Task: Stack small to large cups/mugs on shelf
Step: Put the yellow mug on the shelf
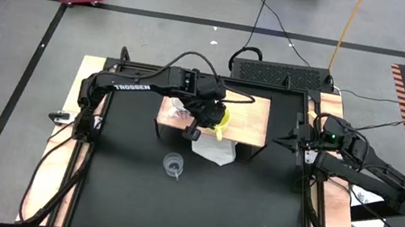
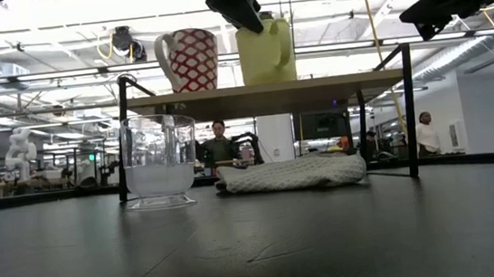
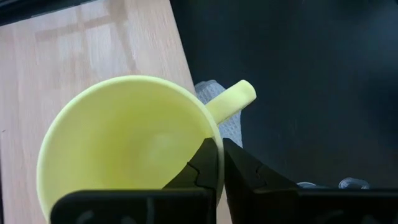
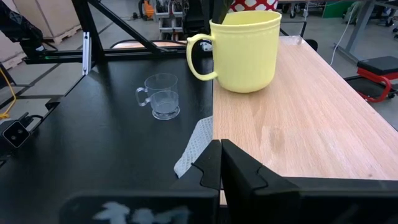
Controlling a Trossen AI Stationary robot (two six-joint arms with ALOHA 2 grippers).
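Observation:
A yellow handled mug (image 4: pixel 244 53) stands upright on the light-wood shelf (image 1: pixel 254 122), near its front edge. My left gripper (image 3: pixel 221 149) reaches down over the mug and is shut on it. A white mug with a red pattern (image 2: pixel 189 59) stands to the yellow mug's left on the same board. The clear glass cup (image 1: pixel 173 164) sits by its base on the black table in front of the shelf. My right gripper (image 4: pixel 221 152) waits shut at the table's right side, level with the shelf, touching nothing. My left gripper holds the yellow mug by its rim (image 3: pixel 211 132), right beside the handle (image 3: pixel 233 99). One finger (image 3: pixel 198 171) is inside the mug and the other (image 3: pixel 249 174) outside. The fingers come from above, slanting down. The mug stands upright, its base on the shelf board.
A white cloth (image 1: pixel 213 149) lies on the table under the shelf's front edge, just behind the glass cup. The shelf's black frame legs (image 2: pixel 410 109) stand at its corners. Light wooden strips (image 1: pixel 73 109) run along the table's sides. Black table surface (image 1: pixel 195 210) lies in front.

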